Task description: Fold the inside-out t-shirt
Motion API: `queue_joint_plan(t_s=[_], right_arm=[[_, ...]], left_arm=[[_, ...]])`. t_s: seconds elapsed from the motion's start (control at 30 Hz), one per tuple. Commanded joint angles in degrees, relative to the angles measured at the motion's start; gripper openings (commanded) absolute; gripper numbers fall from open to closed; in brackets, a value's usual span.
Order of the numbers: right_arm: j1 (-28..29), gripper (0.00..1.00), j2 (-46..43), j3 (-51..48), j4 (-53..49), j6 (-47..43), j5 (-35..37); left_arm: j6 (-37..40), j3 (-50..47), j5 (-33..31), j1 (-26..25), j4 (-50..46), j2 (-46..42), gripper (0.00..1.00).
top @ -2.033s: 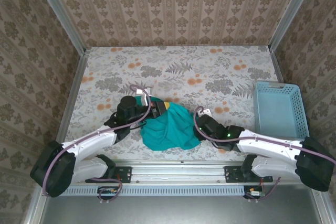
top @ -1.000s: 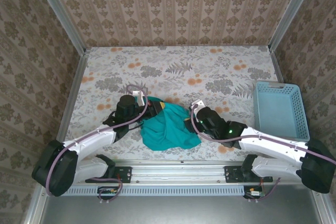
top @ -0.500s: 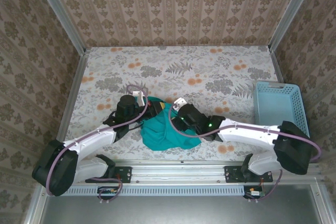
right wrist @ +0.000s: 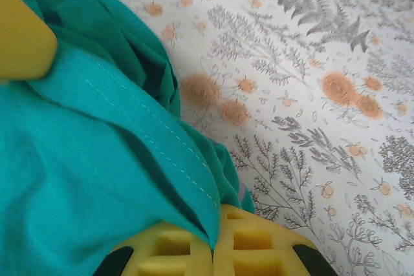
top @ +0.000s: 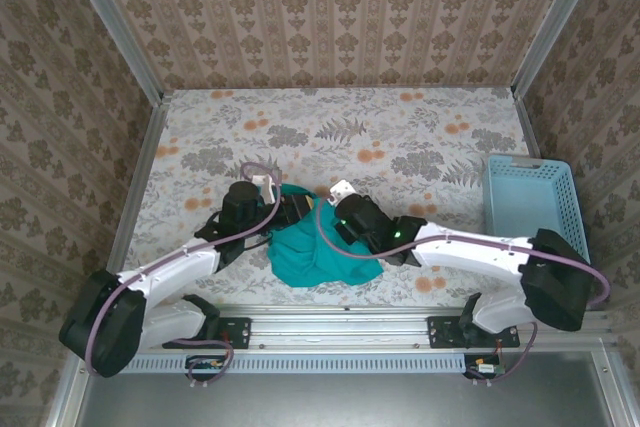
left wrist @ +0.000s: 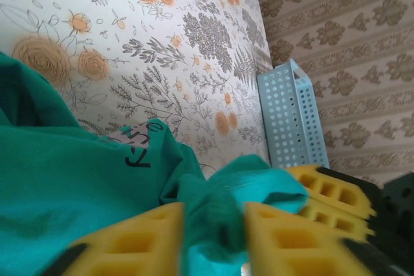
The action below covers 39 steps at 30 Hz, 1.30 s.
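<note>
Floral print in grey and orange covers the tabletop (top: 400, 137), and walls (top: 340, 17) of patterned beige wallpaper close it in on three sides. A light-blue slotted basket (top: 530, 209) stands at its right edge. The inside-out t-shirt (top: 318, 252) lies crumpled near the front edge, between the two arms. The left gripper (left wrist: 213, 224) has its fingers apart with bunched teal fabric between them. The right gripper (right wrist: 213, 245) is pinched together on a stitched hem of the shirt.

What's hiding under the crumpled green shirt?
The flowered table shows around the t-shirt and passes beneath it. Anything lying under the heap itself is covered by the fabric, so that cannot be seen.
</note>
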Motion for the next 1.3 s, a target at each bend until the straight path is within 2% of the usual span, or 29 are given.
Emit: queue_joint_plan(t_s=[0.0, 0.07, 0.17, 0.3, 0.37, 0.43, 0.57, 0.8, 0.93, 1.1, 1.2, 1.27], right_arm=[[0.14, 0.0, -5.39, -1.4, -4.0, 2.5, 0.83], [-0.36, 0.0, -8.51, -2.53, -6.14, 4.67, 1.62], [-2.3, 0.0, -13.42, -4.29, -9.66, 8.29, 2.03], [-4.96, 0.0, -20.01, -6.08, -14.15, 12.78, 2.94], [-6.27, 0.0, -23.05, -6.54, -16.01, 14.54, 3.17], [-7.33, 0.0, -25.72, -6.77, -17.53, 16.07, 3.26], [-7.97, 0.0, -29.43, -6.24, -19.81, 17.5, 3.52], [-8.29, 0.0, -29.85, -3.44, -22.2, 18.59, 2.28], [-8.29, 0.0, -30.21, -2.44, -22.27, 18.45, 0.92], [-8.28, 0.0, -30.55, -1.15, -23.25, 17.85, 0.3], [-8.31, 0.0, -30.71, -0.64, -25.13, 17.89, 0.26], [-8.28, 0.0, -31.14, -0.11, -26.2, 18.04, 0.82]], left_arm=[[2.15, 1.42, -0.9, 0.18, -2.55, -3.22, 0.46], [5.18, 1.76, -2.22, 0.44, -7.61, -5.6, 0.58], [12.0, 3.5, -7.57, 1.05, -22.49, -10.4, 0.74], [19.77, 6.85, -21.05, 1.95, -45.81, -15.55, 0.88], [22.07, 7.67, -25.38, 2.67, -53.57, -16.02, 0.91], [23.35, 7.18, -26.16, 3.1, -56.9, -15.71, 0.93], [22.47, 4.06, -21.54, 3.12, -54.75, -14.22, 0.93], [18.91, 1.59, -13.84, 0.99, -42.25, -8.1, 0.87], [17.45, 2.59, -15.43, -1.18, -37.38, -2.38, 0.82], [16.5, 3.53, -12.87, -1.79, -29.37, 2.69, 0.75], [16.88, 4.74, -11.94, -1.98, -26.74, 5.54, 0.59], [17.22, 5.86, -11.51, -1.98, -25.99, 7.18, 0.41]])
